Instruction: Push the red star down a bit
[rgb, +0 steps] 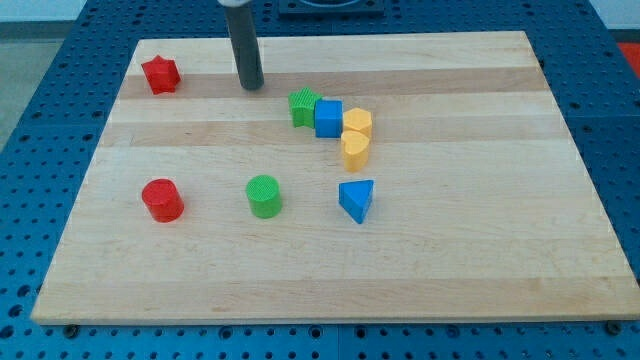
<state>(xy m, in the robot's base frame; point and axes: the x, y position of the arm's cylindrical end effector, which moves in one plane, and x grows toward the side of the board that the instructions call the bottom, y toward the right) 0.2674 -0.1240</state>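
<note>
Our rod stands upright over the far part of the wooden board (450, 270), my tip (251, 86) resting on the surface well to the right of the red star (160, 75) and apart from it. We carry no gripper, only this plain rod, so nothing is open, closed or held. The red star sits alone in the far left corner of the board. To the right of the tip, 4 blocks cluster together: a green star (302, 107) touching a blue cube (328, 117), with a yellow block (357, 124) just beside the cube and a yellow heart (355, 150) pressed against its near side. Nearer to us, 3 blocks stand apart in a row: a red cylinder (162, 200) on the left, a green cylinder (264, 196) in the middle, and a blue triangle (356, 200) on the right.
</note>
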